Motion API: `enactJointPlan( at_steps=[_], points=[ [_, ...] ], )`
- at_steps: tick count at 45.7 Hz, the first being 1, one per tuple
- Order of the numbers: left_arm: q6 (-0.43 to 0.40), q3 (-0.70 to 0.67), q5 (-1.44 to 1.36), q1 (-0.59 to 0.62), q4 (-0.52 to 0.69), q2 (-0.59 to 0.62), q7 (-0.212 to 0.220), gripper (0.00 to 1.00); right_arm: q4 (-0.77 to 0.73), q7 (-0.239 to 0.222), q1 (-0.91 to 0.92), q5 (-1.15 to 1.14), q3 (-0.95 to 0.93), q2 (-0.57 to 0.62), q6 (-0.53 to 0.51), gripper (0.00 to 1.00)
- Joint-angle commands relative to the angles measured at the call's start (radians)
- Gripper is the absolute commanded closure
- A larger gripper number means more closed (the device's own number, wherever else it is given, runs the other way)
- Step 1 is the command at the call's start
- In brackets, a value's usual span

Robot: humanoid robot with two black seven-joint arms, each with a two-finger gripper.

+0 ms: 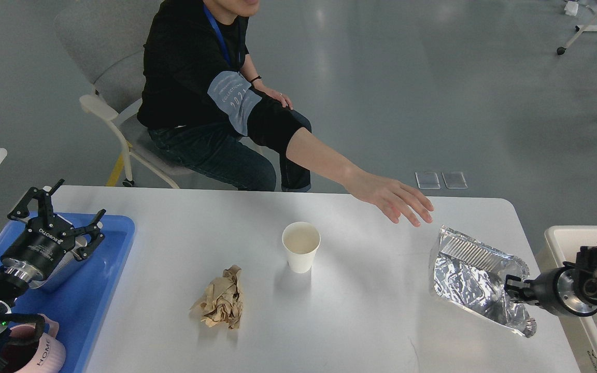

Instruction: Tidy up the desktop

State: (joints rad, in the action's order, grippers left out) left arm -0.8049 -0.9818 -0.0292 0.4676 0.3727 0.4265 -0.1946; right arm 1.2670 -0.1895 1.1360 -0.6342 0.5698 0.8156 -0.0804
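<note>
On the white surface (360, 321) stand one paper cup (301, 246), one crumpled paper ball (221, 304) just left of it, and one foil tray (477, 277) well right. The right hand (511, 290) grips that tray; the left hand (62, 217) hangs spread wide, empty.

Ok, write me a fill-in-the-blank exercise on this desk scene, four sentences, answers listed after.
1. The right gripper grips a crumpled ____ tray at the desktop's right end.
2. The paper cup stands ____ near the middle.
3. The wad of brown paper lies to the ____ of the cup in the head view.
4. The left gripper hangs open over the ____ plastic tray.

Answers: foil; upright; left; blue
</note>
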Motion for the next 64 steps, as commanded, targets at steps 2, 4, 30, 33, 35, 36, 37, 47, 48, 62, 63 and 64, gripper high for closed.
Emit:
enactJointPlan(
  at_steps=[2,4,30,33,35,36,37,47,48,62,63,64],
  points=[
    [0.000,0.000,-0.015,0.003,0.000,0.001,0.000,0.03,0.002,-0.013,-0.010,-0.089,0.015,-0.001,0.044,1.00],
    [0.001,0.000,-0.024,0.006,-0.001,0.001,0.000,0.03,0.002,-0.013,-0.010,-0.151,0.015,0.000,0.048,1.00],
    [0.000,0.000,-0.029,0.003,0.000,0.003,0.000,0.03,0.003,-0.019,0.013,-0.305,0.015,0.008,0.050,1.00],
    [0.000,0.000,-0.029,0.005,0.000,0.003,0.000,0.03,0.005,-0.019,0.018,-0.305,0.015,0.008,0.045,1.00],
    [0.000,0.000,-0.029,0.003,0.000,0.003,0.000,0.03,0.006,-0.019,0.019,-0.305,0.015,0.010,0.044,1.00],
    [0.000,0.000,-0.029,0.003,0.000,0.003,0.000,0.03,0.006,-0.019,0.021,-0.305,0.015,0.011,0.042,1.00],
    [0.000,0.000,-0.029,0.003,0.000,0.003,0.000,0.03,0.008,-0.019,0.019,-0.305,0.015,0.011,0.042,1.00],
    [0.000,0.000,-0.028,-0.003,0.000,0.041,0.000,0.03,0.012,-0.019,0.044,-0.305,0.015,0.014,0.030,1.00],
    [-0.002,0.000,-0.028,-0.003,0.000,0.041,0.000,0.03,0.012,-0.019,0.045,-0.305,0.015,0.017,0.027,1.00],
    [-0.008,-0.005,-0.025,0.000,0.000,0.044,-0.003,0.03,0.041,-0.018,0.091,-0.302,0.010,0.023,-0.025,1.00],
    [-0.007,-0.005,-0.025,0.000,0.000,0.044,-0.006,0.03,0.051,-0.018,0.096,-0.302,0.009,0.023,-0.030,1.00],
    [-0.007,-0.006,-0.025,0.000,0.000,0.044,-0.009,0.03,0.058,-0.018,0.099,-0.300,0.007,0.025,-0.035,1.00]
  ],
)
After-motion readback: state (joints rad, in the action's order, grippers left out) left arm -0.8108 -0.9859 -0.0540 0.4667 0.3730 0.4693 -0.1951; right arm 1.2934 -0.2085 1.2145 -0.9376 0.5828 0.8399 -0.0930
